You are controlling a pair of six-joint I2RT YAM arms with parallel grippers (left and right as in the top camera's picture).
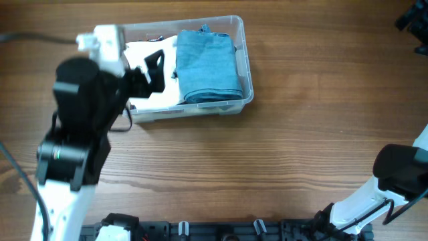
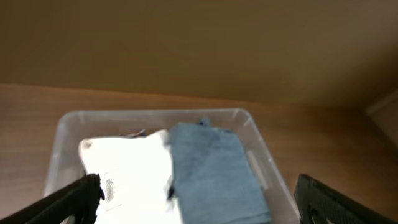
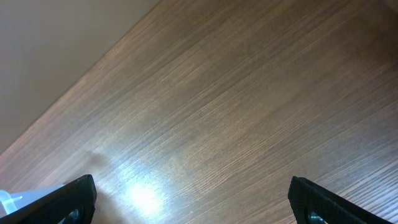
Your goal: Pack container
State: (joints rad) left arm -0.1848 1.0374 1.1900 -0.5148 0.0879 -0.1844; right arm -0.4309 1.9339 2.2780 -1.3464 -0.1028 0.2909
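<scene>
The clear plastic container (image 1: 245,63) sits on the wooden table at the upper left. Inside it a folded blue cloth (image 1: 207,65) fills the right half and a white folded item (image 1: 150,97) lies in the left half. My left gripper (image 1: 150,70) is open over the container's left half, holding nothing. In the left wrist view the container (image 2: 261,143) holds the blue cloth (image 2: 211,171) beside the white item (image 2: 130,171), and the open jaws (image 2: 199,208) straddle both. My right gripper (image 3: 199,205) is open over bare wood.
The right arm's base (image 1: 401,171) stands at the lower right edge. A dark object (image 1: 413,20) shows at the top right corner. A black cable (image 1: 33,38) runs along the far left. Bare wooden table (image 1: 301,127) spans the middle and right.
</scene>
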